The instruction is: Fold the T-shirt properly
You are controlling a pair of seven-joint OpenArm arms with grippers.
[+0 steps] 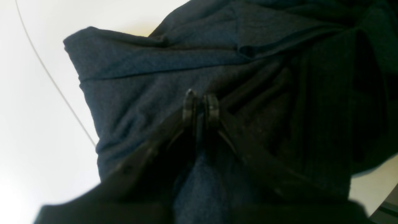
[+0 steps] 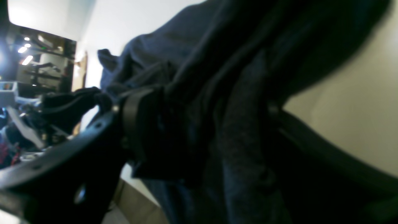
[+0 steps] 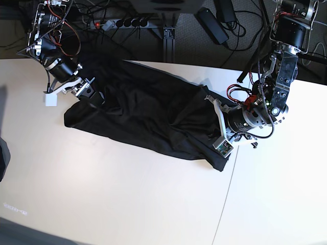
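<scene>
The shirt [image 3: 148, 115] is lying stretched across the table [image 3: 117, 199] between both arms, the left gripper [image 1: 200, 107] pinching one end while the right gripper [image 2: 199, 124] is straddling the other, jaws spread wide

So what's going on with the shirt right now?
Both arms are working the large black jersey T-shirt, which lies crumpled lengthwise across the white table, not yet folded. The left hand is pinched shut on a fold of fabric at one end. The right hand stands wide at the other end, cloth between its fingers.
</scene>
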